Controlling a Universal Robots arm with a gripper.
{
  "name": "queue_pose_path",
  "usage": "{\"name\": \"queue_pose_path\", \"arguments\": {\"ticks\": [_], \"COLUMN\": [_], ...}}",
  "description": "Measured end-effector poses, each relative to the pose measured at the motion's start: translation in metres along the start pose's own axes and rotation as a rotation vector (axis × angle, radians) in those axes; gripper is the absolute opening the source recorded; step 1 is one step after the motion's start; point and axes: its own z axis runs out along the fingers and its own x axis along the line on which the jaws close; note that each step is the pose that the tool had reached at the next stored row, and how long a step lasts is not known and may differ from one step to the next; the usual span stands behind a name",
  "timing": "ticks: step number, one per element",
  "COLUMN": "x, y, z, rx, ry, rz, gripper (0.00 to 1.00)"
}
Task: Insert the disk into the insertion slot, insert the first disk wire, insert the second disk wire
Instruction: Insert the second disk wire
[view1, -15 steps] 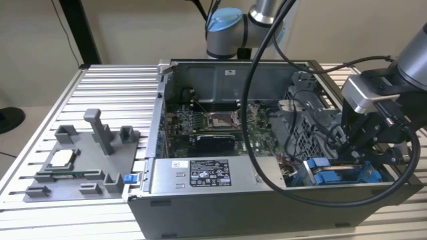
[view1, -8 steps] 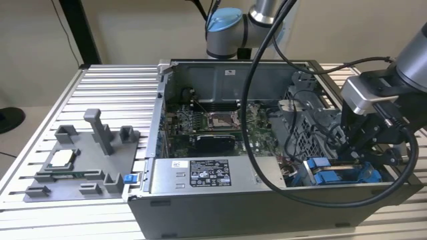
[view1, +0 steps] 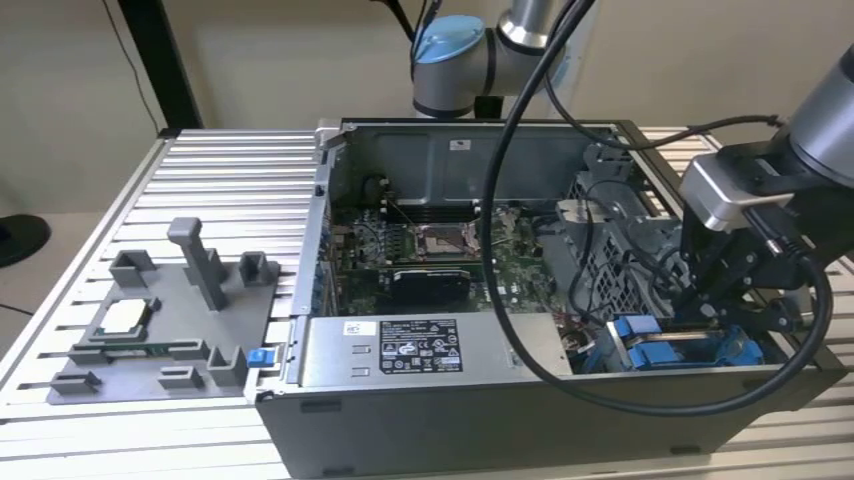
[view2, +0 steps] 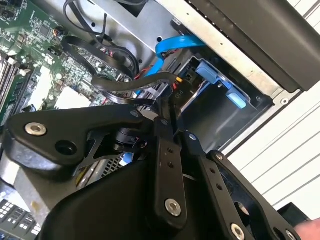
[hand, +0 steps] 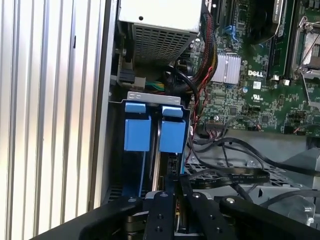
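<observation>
The gripper (view2: 172, 107) is reaching into the case (view1: 441, 420) at its 4 o'clock corner, beside the slot (hand: 152, 145), fingers pinching a black wire (view2: 125, 82).

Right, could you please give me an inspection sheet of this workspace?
Surface: ribbed metal table carrying an open computer case.
Job's things: disk, its blue frame seated in the slot.
Clutter: grey fixture with small parts, at the exterior view's left.
Claw: down by the slot, shut on a black cable.
Cables: blue cable near the slot; wire bundle beside the green board.
Surroundings: plain wall.
</observation>
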Motion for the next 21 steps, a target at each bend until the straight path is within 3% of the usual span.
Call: {"name": "queue_pose_path", "arguments": {"ticks": [6, 7, 10, 21], "x": [0.0009, 0.0009, 0.0005, -0.006], "y": [0.0002, 0.0001, 0.0001, 0.0], "z": [0.007, 0.0075, 0.0032, -0.0469], "rx": [0.0013, 0.0015, 0.0015, 0.0014], "ry": [-0.0002, -0.0016, -0.0028, -0.0017], "rz": [0.0, 0.0, 0.0, 0.001], "gripper": [0.0, 1.0, 1.0, 1.0]}}
